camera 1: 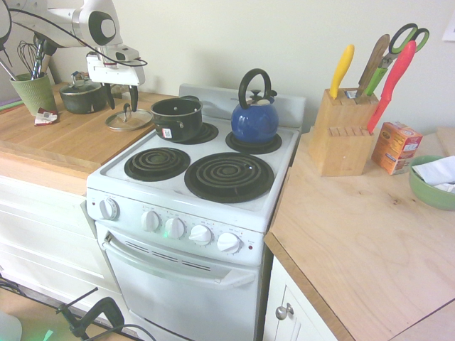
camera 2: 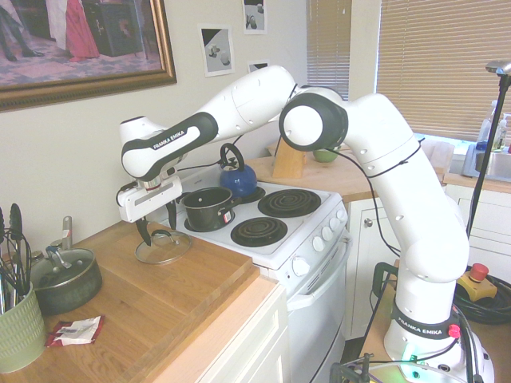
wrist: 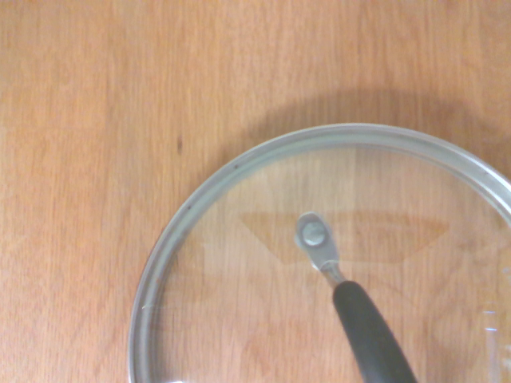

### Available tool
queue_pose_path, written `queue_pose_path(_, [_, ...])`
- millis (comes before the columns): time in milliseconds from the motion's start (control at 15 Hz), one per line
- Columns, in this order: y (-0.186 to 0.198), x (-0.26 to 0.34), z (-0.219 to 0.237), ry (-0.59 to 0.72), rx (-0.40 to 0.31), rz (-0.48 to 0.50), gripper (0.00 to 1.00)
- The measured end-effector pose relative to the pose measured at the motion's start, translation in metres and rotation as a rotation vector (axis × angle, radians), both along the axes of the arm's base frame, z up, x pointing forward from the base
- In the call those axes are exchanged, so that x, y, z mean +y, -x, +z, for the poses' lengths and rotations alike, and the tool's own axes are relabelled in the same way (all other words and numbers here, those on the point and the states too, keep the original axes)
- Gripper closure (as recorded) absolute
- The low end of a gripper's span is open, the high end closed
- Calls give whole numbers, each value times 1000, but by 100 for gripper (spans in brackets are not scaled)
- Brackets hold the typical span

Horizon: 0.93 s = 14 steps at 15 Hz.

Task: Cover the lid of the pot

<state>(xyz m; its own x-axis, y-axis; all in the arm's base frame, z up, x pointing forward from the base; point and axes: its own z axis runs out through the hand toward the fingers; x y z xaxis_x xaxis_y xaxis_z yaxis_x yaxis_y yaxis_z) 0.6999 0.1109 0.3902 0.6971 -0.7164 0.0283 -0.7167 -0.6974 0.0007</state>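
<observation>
We see the gripper [camera 2: 158, 222], fingers spread, above the lid [camera 2: 163, 246]; at its 3 o'clock, the pot [camera 2: 207, 208] sits open, contents unseen.

The lid [wrist: 335, 263] runs off the wrist view's edge, and the pot [camera 1: 177, 117] label's print is too small to read.

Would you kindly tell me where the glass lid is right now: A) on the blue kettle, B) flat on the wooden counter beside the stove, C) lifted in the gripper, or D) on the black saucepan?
B: the glass lid lies flat on the wooden counter, under the open gripper, while the black saucepan stands uncovered.
</observation>
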Motion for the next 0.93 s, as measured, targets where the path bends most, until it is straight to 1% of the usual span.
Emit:
queue_pose_path(467, [-1, 3, -12, -3, 16, 10, 100])
queue_pose_path(933, [-2, 0, -12, -10, 11, -1, 100])
